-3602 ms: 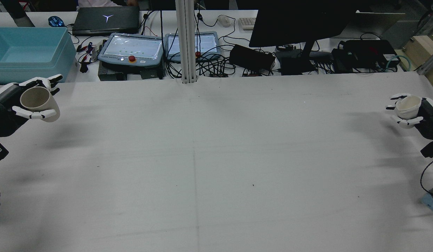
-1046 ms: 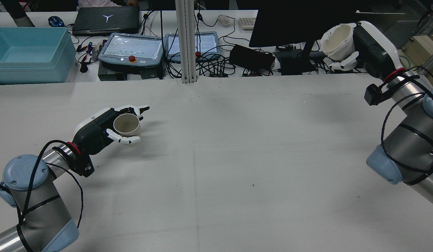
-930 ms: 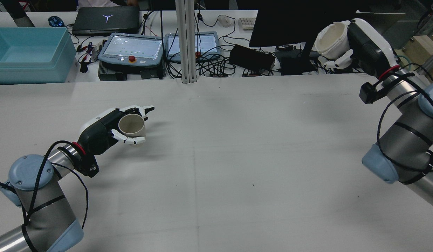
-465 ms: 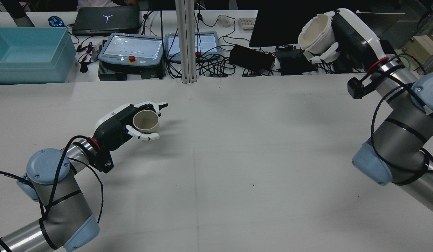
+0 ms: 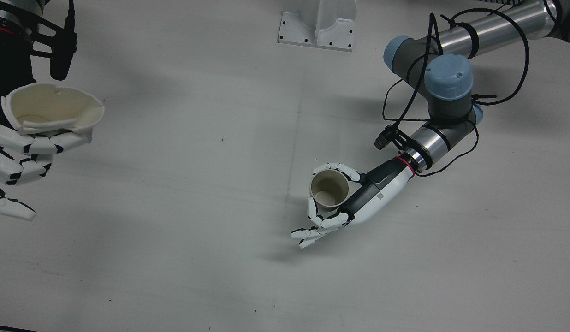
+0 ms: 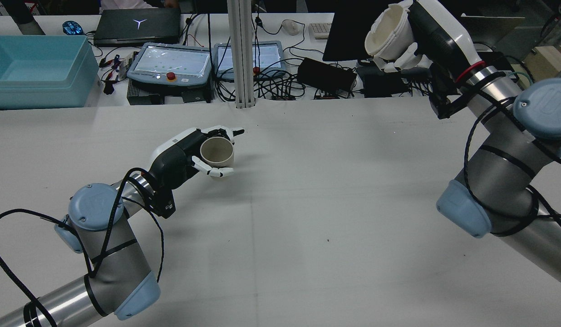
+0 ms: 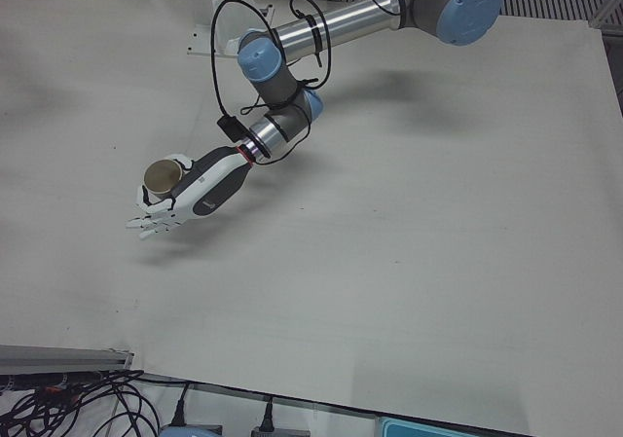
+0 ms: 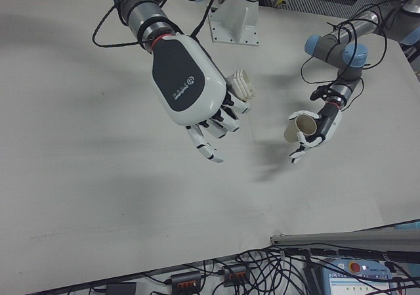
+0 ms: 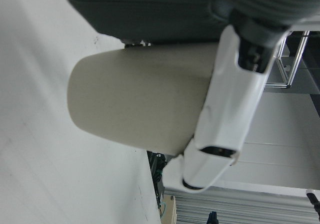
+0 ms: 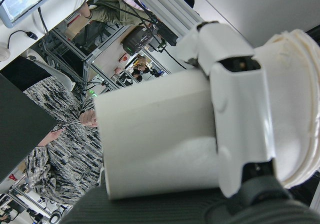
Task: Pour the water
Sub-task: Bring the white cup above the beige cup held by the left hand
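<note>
A beige cup (image 6: pixel 217 152) stands upright, mouth up, left of the table's centre, with my left hand (image 6: pixel 189 156) shut on it. It also shows in the front view as the beige cup (image 5: pixel 329 187) in the left hand (image 5: pixel 354 203). It does not touch the table. My right hand (image 6: pixel 425 32) is shut on a white crumpled paper cup (image 6: pixel 389 32), held high over the far right of the table and tilted toward the left. In the front view the white cup (image 5: pixel 52 110) is far from the beige one. No water is visible.
Behind the table's far edge are a blue bin (image 6: pixel 35 68), two teach pendants (image 6: pixel 169 63), a metal post (image 6: pixel 242 54), a dark monitor (image 6: pixel 376 27) and tangled cables. A white pedestal (image 5: pixel 317 23) sits at the robot's side of the table.
Both arms have swung in from the table's sides. The left hand has carried the beige cup toward the centre. The right hand has risen, moved left and tilted the white cup.
</note>
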Robot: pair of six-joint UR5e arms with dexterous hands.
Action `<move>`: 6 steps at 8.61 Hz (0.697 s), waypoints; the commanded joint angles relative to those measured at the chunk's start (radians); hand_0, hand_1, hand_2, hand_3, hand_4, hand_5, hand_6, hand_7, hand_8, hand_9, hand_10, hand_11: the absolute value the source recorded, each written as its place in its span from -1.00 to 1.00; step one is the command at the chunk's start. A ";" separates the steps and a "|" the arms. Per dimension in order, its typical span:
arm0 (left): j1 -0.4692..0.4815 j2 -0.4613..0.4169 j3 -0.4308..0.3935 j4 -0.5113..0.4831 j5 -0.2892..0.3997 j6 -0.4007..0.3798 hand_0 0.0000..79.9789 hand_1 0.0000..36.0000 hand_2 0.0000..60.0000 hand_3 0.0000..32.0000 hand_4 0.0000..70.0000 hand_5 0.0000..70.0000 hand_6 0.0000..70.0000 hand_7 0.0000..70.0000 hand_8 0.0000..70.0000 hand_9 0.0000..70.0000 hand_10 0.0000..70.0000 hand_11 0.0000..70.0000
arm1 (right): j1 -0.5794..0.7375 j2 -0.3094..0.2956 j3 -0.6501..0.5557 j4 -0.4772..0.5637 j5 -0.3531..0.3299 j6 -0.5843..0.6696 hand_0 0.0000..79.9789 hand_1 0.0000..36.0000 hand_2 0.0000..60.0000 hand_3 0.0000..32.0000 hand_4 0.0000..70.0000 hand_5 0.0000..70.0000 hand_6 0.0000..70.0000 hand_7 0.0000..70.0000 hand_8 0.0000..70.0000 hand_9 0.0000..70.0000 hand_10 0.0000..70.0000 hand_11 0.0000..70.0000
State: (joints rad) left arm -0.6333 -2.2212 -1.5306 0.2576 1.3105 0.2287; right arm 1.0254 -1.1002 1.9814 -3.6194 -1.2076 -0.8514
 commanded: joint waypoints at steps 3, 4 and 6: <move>0.055 -0.187 0.127 -0.001 -0.005 0.041 1.00 1.00 1.00 -1.00 0.09 1.00 -0.44 -0.63 -0.66 -0.85 -0.81 -0.61 | -0.053 0.065 -0.003 -0.025 0.020 -0.078 1.00 1.00 1.00 -1.00 1.00 -0.10 1.00 1.00 0.64 1.00 -0.40 -0.02; 0.055 -0.230 0.162 -0.003 -0.005 0.040 1.00 1.00 1.00 -1.00 0.10 1.00 -0.44 -0.62 -0.66 -0.85 -0.81 -0.61 | -0.060 0.069 0.000 -0.036 0.020 -0.090 1.00 1.00 1.00 -1.00 1.00 -0.10 1.00 1.00 0.62 1.00 -0.36 0.04; 0.055 -0.259 0.185 -0.008 -0.025 0.041 1.00 1.00 1.00 -1.00 0.11 1.00 -0.42 -0.61 -0.65 -0.84 -0.81 -0.60 | -0.076 0.075 0.001 -0.041 0.020 -0.112 1.00 1.00 1.00 -1.00 1.00 -0.10 1.00 1.00 0.61 1.00 -0.35 0.05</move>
State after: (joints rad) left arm -0.5789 -2.4312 -1.3834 0.2551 1.3049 0.2661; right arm 0.9678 -1.0327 1.9809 -3.6530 -1.1880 -0.9375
